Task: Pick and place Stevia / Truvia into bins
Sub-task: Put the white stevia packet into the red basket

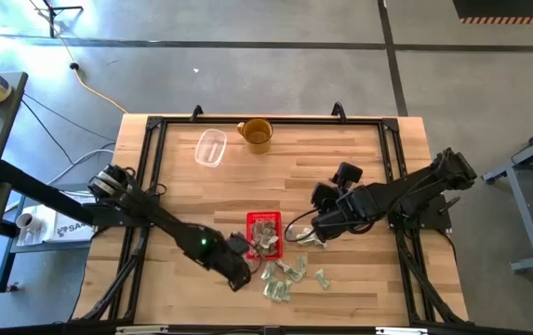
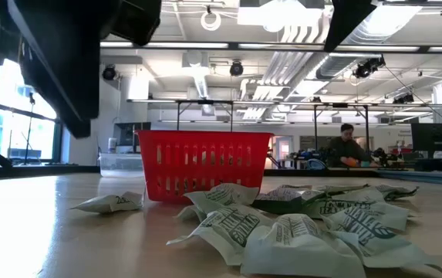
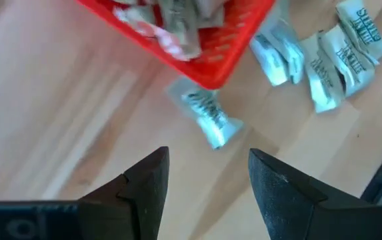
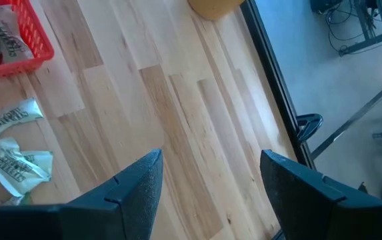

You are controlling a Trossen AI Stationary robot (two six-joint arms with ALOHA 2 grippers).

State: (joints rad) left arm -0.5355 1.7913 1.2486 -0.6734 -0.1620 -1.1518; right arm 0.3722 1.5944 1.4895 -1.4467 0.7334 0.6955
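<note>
The red bin (image 1: 264, 233) stood on the wooden counter (image 1: 359, 158), slightly toward the near edge and about midway between the two arms, and it already held several sweetener packets (image 1: 266, 231). More packets (image 1: 289, 276) lay loose on the counter just near and right of the bin, some touching one another, and two lay beside its right wall. From the low view the bin (image 2: 205, 162) stood upright behind this scatter of packets (image 2: 298, 232), with one packet (image 2: 109, 203) lying apart to the left. The left claw (image 1: 239, 273) hung just near and left of the bin; in its wrist view the fingers (image 3: 144, 183) were spread with nothing between them, above a single packet (image 3: 207, 117) lying just outside a corner of the bin (image 3: 217, 60). The right claw (image 1: 327, 188) was just right of the bin, fingers (image 4: 134, 180) likewise spread and empty above bare counter. A clear plastic container (image 1: 211, 147) and a yellow-brown mug (image 1: 257, 134) stood at the far edge, near each other and well apart from the bin. A person (image 2: 347, 147) was visible in the room beyond.
</note>
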